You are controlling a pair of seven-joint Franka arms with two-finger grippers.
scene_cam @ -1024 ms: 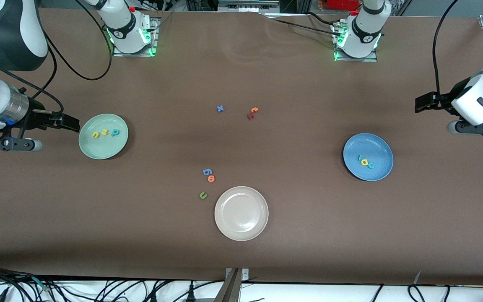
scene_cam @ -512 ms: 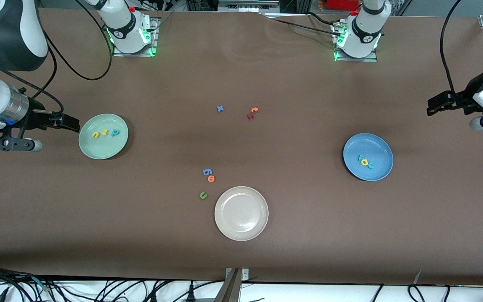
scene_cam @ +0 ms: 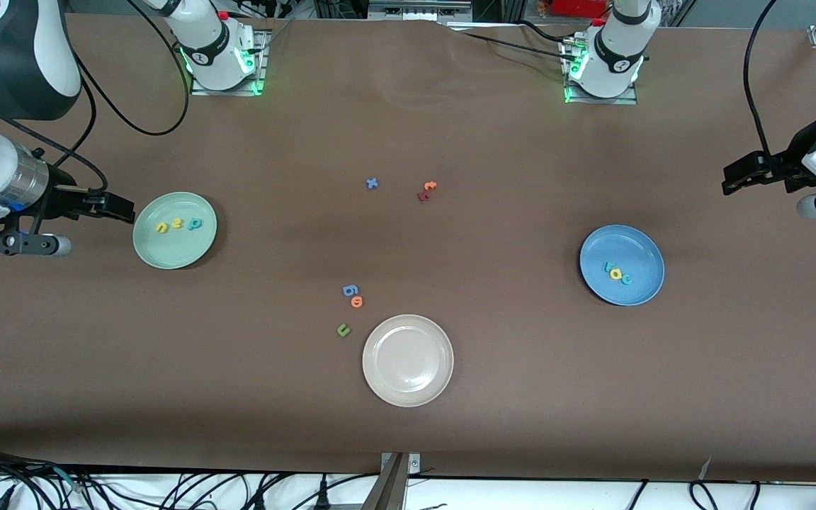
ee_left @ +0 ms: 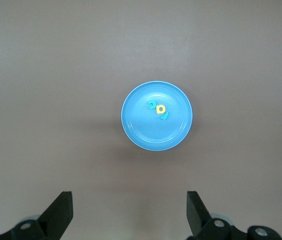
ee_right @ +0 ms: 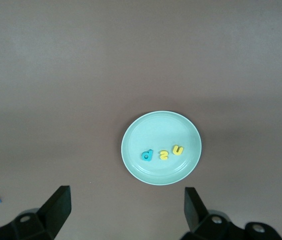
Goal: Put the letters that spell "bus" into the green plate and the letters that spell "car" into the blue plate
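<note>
The green plate (scene_cam: 174, 251) lies toward the right arm's end of the table and holds the letters of "bus": a yellow "u" (scene_cam: 161, 227), a yellow "s" (scene_cam: 178, 224) and a teal "b" (scene_cam: 195, 224). My right gripper (scene_cam: 119, 208) hangs open and empty over bare table beside that plate (ee_right: 156, 130). The blue plate (scene_cam: 635, 248) lies toward the left arm's end and holds the letters of "car": a teal "r" (scene_cam: 608, 268), a yellow "a" (scene_cam: 617, 275) and a teal "c" (scene_cam: 626, 279). My left gripper (scene_cam: 734, 178) is open and empty over bare table, apart from that plate (ee_left: 146, 135).
A beige-white plate (scene_cam: 408, 397) lies nearest the front camera, mid-table. Beside it are a dark green "u" (scene_cam: 343, 329), an orange "o" (scene_cam: 357, 302) and a blue letter (scene_cam: 350, 290). Farther from the camera lie a blue "x" (scene_cam: 372, 183), an orange "t" (scene_cam: 430, 185) and a dark red letter (scene_cam: 423, 196).
The left arm has drawn back toward its own end of the table, away from the blue plate, then slowed. The right arm, plates and letters have not moved.
</note>
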